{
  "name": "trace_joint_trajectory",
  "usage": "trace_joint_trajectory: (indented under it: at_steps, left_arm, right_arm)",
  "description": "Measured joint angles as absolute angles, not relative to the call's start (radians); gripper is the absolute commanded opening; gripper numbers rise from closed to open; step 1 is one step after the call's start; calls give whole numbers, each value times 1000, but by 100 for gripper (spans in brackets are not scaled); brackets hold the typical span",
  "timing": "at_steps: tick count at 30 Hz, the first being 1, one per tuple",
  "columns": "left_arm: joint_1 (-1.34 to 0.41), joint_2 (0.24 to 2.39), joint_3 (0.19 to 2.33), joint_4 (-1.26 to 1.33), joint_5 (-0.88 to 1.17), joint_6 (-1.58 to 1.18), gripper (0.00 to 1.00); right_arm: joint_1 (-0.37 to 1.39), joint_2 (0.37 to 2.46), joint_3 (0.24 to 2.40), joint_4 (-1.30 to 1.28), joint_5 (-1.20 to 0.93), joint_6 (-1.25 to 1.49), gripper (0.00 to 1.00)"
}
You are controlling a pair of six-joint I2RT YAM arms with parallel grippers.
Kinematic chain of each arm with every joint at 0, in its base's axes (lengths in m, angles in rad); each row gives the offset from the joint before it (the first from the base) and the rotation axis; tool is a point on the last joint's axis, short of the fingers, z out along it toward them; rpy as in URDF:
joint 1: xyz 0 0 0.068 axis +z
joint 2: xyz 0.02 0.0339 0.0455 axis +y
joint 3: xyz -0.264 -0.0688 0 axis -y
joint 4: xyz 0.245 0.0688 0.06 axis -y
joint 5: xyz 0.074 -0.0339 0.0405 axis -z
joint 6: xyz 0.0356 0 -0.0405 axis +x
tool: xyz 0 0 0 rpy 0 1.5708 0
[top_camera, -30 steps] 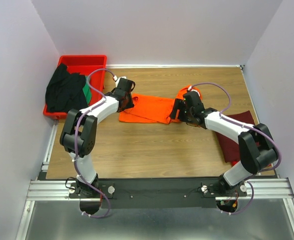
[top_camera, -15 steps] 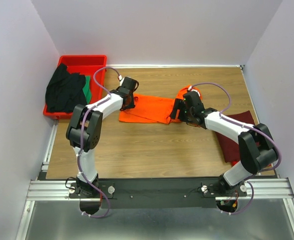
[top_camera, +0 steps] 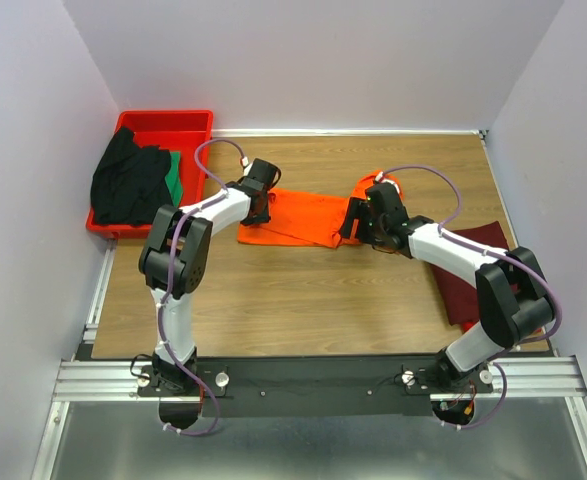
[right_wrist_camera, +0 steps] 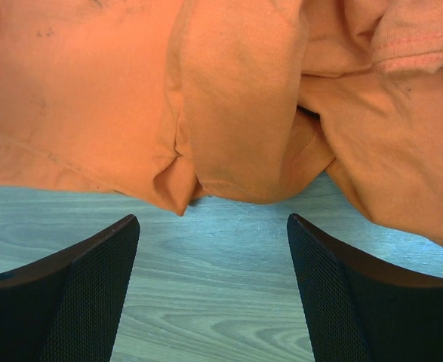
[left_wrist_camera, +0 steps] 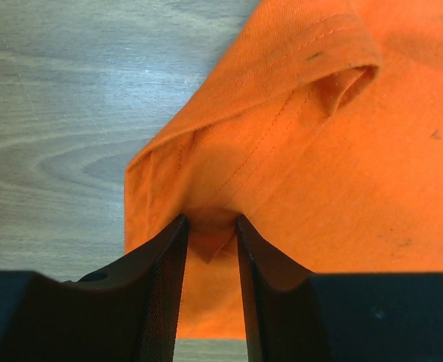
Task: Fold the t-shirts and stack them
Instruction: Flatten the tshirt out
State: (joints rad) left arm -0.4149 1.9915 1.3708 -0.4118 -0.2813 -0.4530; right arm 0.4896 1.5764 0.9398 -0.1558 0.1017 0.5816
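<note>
From above, the orange t-shirt (top_camera: 303, 217) lies on the tabletop (top_camera: 303, 300), with the left hand (top_camera: 262, 207) at its left edge and the right hand (top_camera: 357, 222) at its right. A maroon t-shirt (top_camera: 470, 262) lies far right. A black t-shirt (top_camera: 128, 182) and a green t-shirt (top_camera: 176, 184) hang over the red tray (top_camera: 163, 121).

Left wrist: the 2 fingers (left_wrist_camera: 161, 271) are still part open at a fold of orange hem.

Right wrist: released, the jaws stand wide over bare wood, just short of the shirt.
</note>
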Motion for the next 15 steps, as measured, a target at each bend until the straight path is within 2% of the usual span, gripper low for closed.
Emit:
trace_joint_trajectory:
  at_steps: [2,4,5,7,8,11,15]
  left_arm:
    - [-415,1997,1380,-414,-284,-453,39]
    - [-415,1999,1383,-415,-288,-453,34]
    - [-415,1999,1383,-415,-289,-453,30]
    - [-415,1999,1383,-418,-293,-452,14]
    - [-415,1999,1383,-418,-295,-455,14]
    - [-414,1999,1387,-427,-303,-447,3]
    - [-414,1997,1405,-447,-305,-444,0]
  right_arm:
    - [490,1576,938,-155,102,581,86]
    - [490,1576,937,-156,102,581,86]
    - [490,1576,936,-155,102,581,86]
    - [490,1576,934,-155,104,579,86]
    - [490,1575,933,-154,104,579,86]
    - [490,1572,930,-154,109,578,86]
    - [490,1570,930,-154,110,578,86]
